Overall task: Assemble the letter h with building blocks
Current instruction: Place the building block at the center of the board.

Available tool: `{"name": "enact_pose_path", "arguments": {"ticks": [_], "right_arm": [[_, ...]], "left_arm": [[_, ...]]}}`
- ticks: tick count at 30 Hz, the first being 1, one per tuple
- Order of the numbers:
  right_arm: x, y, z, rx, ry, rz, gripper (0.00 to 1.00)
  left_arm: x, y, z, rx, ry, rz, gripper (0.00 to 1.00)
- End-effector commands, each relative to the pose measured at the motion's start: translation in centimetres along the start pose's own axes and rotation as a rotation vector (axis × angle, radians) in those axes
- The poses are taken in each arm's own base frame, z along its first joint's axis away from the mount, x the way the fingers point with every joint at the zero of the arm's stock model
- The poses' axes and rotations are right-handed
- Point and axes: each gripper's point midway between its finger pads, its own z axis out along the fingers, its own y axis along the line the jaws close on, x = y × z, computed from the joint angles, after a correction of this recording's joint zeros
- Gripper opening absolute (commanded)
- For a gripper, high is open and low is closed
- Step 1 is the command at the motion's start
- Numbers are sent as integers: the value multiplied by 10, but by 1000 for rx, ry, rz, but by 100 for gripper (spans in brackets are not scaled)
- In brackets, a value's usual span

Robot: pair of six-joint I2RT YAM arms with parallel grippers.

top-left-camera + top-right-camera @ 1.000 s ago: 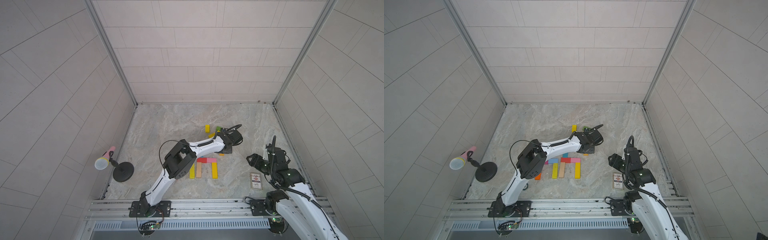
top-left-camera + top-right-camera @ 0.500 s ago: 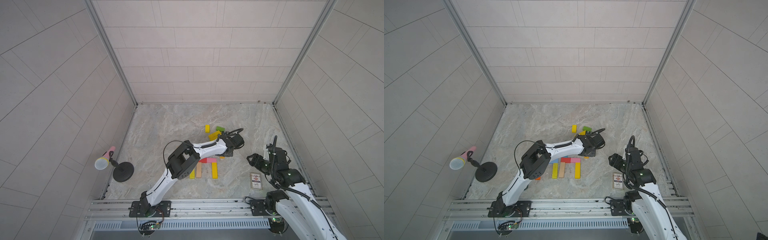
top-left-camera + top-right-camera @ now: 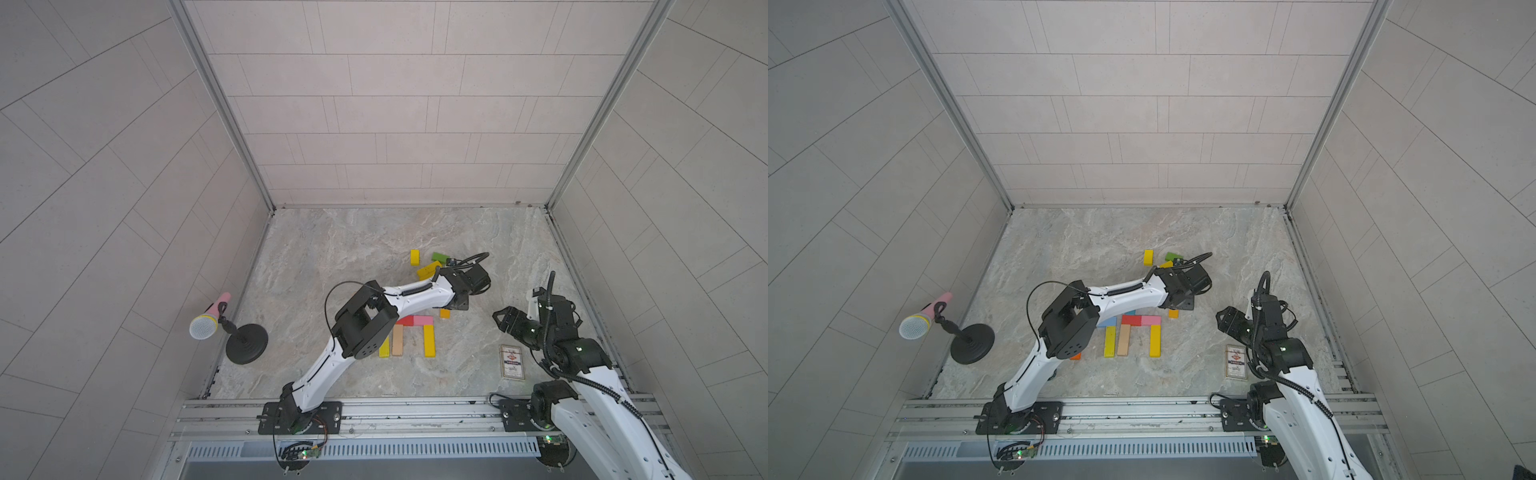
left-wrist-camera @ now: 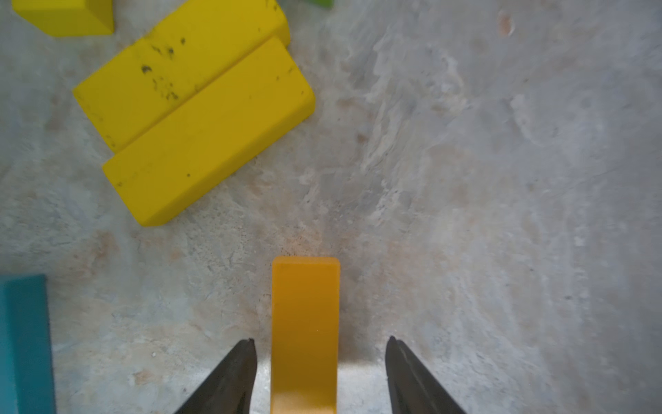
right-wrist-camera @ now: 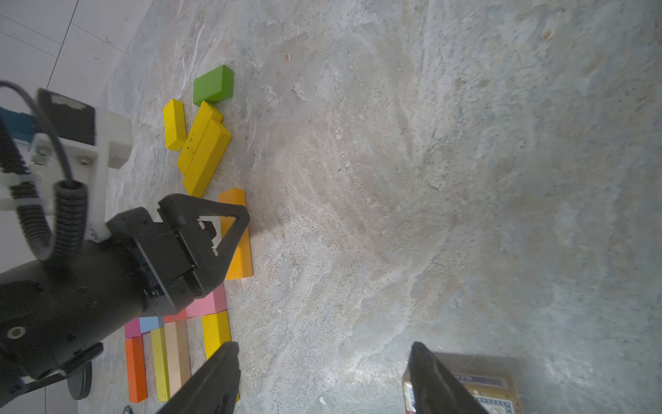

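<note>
My left gripper (image 4: 320, 340) stands open astride a long orange block (image 4: 304, 322), with a gap on each side of it. The block (image 3: 445, 313) lies on the table just behind the pink block (image 3: 424, 320). Red (image 3: 406, 320) and pink blocks form a bar over a yellow block (image 3: 429, 340), a plain wood block (image 3: 397, 340) and another yellow one (image 3: 385, 347). Light blue (image 3: 1108, 322) and orange (image 3: 1075, 356) blocks lie beside them under the left arm. My right gripper (image 5: 324, 346) hangs open and empty at the right (image 3: 505, 322).
Loose blocks lie further back: a short yellow one (image 3: 415, 257), a green one (image 3: 439, 257) and two yellow ones side by side (image 4: 193, 107). A printed card box (image 3: 511, 361) lies under the right arm. A microphone (image 3: 205, 324) on its stand (image 3: 247, 345) is at the left edge.
The left gripper, shut before, has opened and let go of the orange block on the table behind the pink block. The right gripper has stayed open much as it was.
</note>
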Motion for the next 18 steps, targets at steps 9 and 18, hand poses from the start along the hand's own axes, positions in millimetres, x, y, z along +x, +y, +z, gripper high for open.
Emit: {"name": "enact_pose_path", "arguments": {"ticks": [9,18], "right_arm": [[-12,38,1,-124,1,-122,76],[-38,103,68,25,69,-310,80]], "left_arm": [[-79,-2,-247,597,-416,1,83],[9,101,-257,623,-440,46,100]]}}
